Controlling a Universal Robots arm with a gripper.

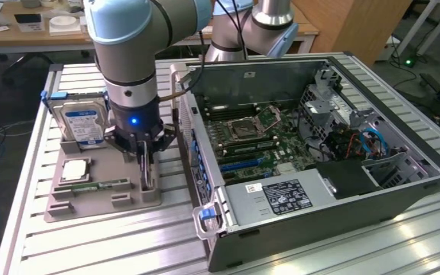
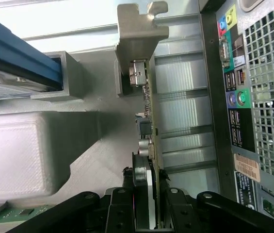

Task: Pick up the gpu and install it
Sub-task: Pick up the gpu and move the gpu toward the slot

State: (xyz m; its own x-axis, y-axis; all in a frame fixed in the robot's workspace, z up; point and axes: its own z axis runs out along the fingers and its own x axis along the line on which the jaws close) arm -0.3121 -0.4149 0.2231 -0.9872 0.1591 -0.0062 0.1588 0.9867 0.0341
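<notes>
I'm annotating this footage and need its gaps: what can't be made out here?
- Dark-faced circuit card with silvery bracket: lower end hidden by the black pincer, wrist view.
- Blue-and-silver boxy drive: cut off by the picture's edge, wrist view.
- White-and-black label: print too small, exterior view.

The arm comes down from the top of the exterior view, left of centre, its grey housing carrying a pale blue cap near the upper edge. More grey arm sections show at the upper centre, with pale blue covers. The wrist is nearly upright, a small blue light glowing on its dark lower collar. A dark cable loops along its right side. Below, the black gripper points downward at centre-left, its fingers closed in a grip.
</notes>
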